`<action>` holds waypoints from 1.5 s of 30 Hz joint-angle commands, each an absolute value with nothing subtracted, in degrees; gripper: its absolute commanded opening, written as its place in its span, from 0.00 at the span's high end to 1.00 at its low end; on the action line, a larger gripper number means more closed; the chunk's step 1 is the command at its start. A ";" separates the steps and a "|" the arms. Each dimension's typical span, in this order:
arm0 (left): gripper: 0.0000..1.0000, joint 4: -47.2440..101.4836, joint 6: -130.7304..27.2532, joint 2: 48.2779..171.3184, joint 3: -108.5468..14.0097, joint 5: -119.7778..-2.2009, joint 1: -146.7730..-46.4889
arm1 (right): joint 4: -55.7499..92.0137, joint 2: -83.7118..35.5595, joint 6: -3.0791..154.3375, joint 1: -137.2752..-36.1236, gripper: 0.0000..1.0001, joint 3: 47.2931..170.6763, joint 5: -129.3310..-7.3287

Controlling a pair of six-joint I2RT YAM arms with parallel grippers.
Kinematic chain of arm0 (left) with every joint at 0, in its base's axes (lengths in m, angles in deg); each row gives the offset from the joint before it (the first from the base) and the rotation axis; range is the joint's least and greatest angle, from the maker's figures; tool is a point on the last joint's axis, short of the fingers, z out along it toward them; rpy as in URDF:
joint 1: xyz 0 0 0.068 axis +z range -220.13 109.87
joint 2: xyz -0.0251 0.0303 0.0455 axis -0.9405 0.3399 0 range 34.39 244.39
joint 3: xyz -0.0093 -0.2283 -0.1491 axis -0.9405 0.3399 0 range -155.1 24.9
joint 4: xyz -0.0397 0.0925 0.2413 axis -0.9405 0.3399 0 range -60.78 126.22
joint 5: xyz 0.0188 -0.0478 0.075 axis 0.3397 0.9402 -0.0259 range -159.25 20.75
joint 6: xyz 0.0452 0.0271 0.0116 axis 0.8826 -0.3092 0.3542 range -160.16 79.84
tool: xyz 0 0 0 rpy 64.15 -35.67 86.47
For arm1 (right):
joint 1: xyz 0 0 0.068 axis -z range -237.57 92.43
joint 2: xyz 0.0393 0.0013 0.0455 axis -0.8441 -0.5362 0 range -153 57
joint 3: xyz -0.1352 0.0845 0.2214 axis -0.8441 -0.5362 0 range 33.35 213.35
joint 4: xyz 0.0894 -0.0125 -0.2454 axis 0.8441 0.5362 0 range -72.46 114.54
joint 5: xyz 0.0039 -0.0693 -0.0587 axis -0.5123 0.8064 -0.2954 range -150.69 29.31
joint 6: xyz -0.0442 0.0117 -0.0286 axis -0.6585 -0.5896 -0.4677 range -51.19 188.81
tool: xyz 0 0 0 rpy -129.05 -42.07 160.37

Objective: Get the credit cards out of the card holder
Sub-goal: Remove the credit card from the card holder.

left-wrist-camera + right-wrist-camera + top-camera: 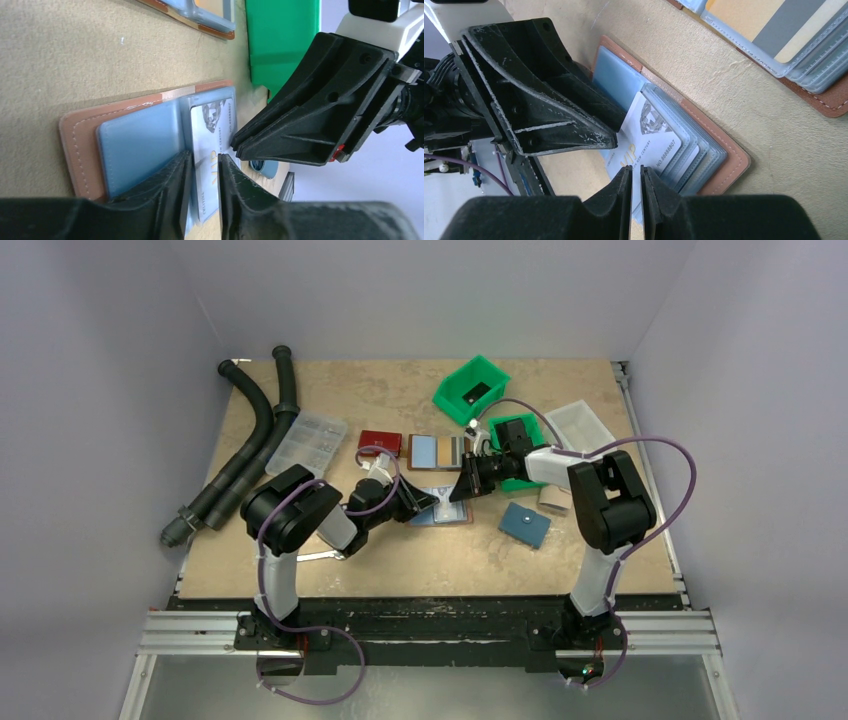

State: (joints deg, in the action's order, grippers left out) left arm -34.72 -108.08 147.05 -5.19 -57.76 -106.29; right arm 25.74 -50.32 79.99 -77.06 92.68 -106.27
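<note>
On a tan desk (400, 560) between pale grey walls (420, 290), my right claw (636, 172) pinches the white plastic VIP credit card (649, 135) poking from the brown leather card holder (729, 165); my left claw (205, 157), narrowly parted, rests there.

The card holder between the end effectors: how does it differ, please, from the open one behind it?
The near card holder has the left end effector and right end effector at it; the far card holder lies untouched. The near one's white VIP card sticks partly out; the far one's striped card sits sleeved. Both lie open, with blue sleeves.
</note>
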 commanded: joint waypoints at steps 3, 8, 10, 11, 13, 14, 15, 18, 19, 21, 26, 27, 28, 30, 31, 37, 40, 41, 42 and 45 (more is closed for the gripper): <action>0.65 -38.93 -107.90 148.39 -3.43 -55.17 -106.50 | 26.78 -51.15 78.79 -77.28 0.80 93.47 -104.09; 0.57 -38.31 -107.69 147.94 -3.14 -55.44 -106.44 | 26.85 -50.95 78.31 -77.29 0.80 93.51 -104.89; 0.56 -37.85 -107.73 147.94 -3.14 -55.54 -106.46 | 26.93 -50.93 78.23 -77.25 0.79 93.55 -105.11; 0.55 -37.64 -107.75 147.95 -3.14 -55.54 -106.48 | 26.83 -50.86 78.22 -77.24 0.80 93.56 -105.28; 0.54 -37.35 -107.79 147.90 -3.15 -55.54 -106.44 | 26.69 -50.84 78.37 -77.23 0.80 93.56 -105.91; 0.54 -37.29 -107.75 147.90 -3.17 -55.54 -106.43 | 26.61 -50.84 78.39 -77.29 0.80 93.56 -106.25; 0.54 -37.25 -107.75 147.86 -3.07 -55.58 -106.43 | 26.52 -50.77 78.47 -77.26 0.80 93.56 -106.68; 0.54 -37.20 -107.81 147.86 -3.05 -55.67 -106.39 | 26.08 -50.75 78.70 -77.23 0.80 93.47 -108.59; 0.54 -37.20 -107.83 147.79 -3.00 -55.71 -106.39 | 25.95 -50.71 78.86 -77.20 0.80 93.47 -109.31; 0.55 -37.22 -107.94 147.88 -3.05 -55.72 -106.42 | 25.33 -50.60 79.13 -77.23 0.80 93.34 -111.08; 0.67 -37.69 -108.42 148.40 -2.98 -55.69 -106.41 | 24.88 -50.34 79.89 -77.21 0.80 93.12 -109.72; 0.69 -37.76 -108.51 148.46 -3.05 -55.57 -106.37 | 25.19 -50.25 79.75 -77.20 0.80 93.19 -108.04; 0.70 -37.79 -108.53 148.51 -2.98 -55.66 -106.41 | 25.59 -50.16 79.61 -77.18 0.79 93.33 -104.50; 0.72 -37.69 -108.54 148.55 -2.96 -55.71 -106.41 | 25.99 -49.82 79.62 -76.79 0.79 93.54 -102.00; 0.73 -37.62 -108.54 148.48 -2.92 -55.76 -106.37 | 25.96 -49.40 79.63 -76.58 0.79 93.55 -102.00; 0.73 -37.52 -108.58 149.13 -2.96 -55.85 -106.24 | 25.81 -46.85 77.32 -76.13 0.79 93.38 -107.35; 0.73 -37.56 -108.67 149.20 -3.05 -55.75 -106.17 | 26.62 -46.64 76.05 -75.88 0.79 93.76 -107.64; 0.73 -37.51 -108.71 149.21 -2.98 -55.75 -106.10 | 26.55 -46.56 76.03 -75.78 0.80 93.73 -107.46; 0.73 -37.44 -108.71 149.25 -3.03 -55.79 -106.08 | 26.60 -46.47 76.04 -75.75 0.80 93.65 -107.06; 0.73 -37.38 -108.65 149.24 -3.08 -55.72 -106.06 | 26.75 -46.53 76.20 -75.72 0.80 93.64 -105.42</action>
